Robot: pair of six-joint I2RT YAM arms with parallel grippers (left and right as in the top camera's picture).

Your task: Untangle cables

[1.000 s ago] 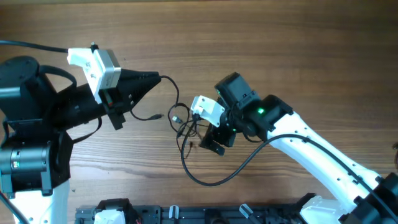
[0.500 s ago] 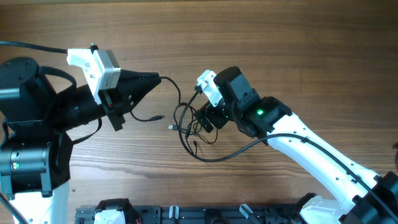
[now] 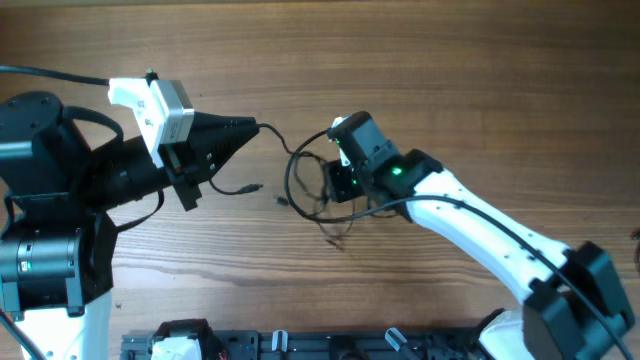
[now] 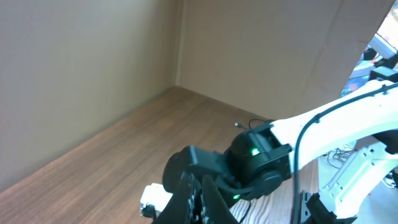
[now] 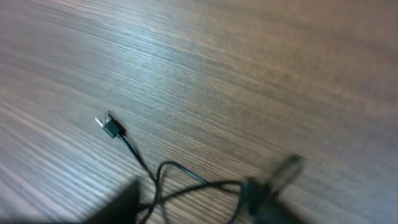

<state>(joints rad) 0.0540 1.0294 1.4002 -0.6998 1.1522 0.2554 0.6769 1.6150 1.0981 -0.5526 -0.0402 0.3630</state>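
The cables [image 3: 293, 170] are thin black cords tangled in loops at the table's middle, with small plugs [image 3: 254, 187] lying loose on the wood. My left gripper [image 3: 252, 128] is shut on one cable end that runs right into the tangle; in the left wrist view its fingers [image 4: 200, 196] are pressed together. My right gripper [image 3: 335, 188] hovers low over the tangle. In the blurred right wrist view its fingers [image 5: 196, 196] stand apart with cable strands [image 5: 180, 171] crossing between them, and a plug [image 5: 111, 126] lies ahead on the table.
A black rack [image 3: 300, 345] runs along the table's front edge. The left arm's base [image 3: 40, 220] fills the left side. The right arm's white link [image 3: 480, 230] slants across the right half. Cardboard walls [image 4: 249, 56] bound the table's far side.
The right gripper has moved down and toward the far side, onto the tangle, turning its wrist, and its jaws have narrowed. The wide cable loop toward the front has drawn in. The left arm is still.
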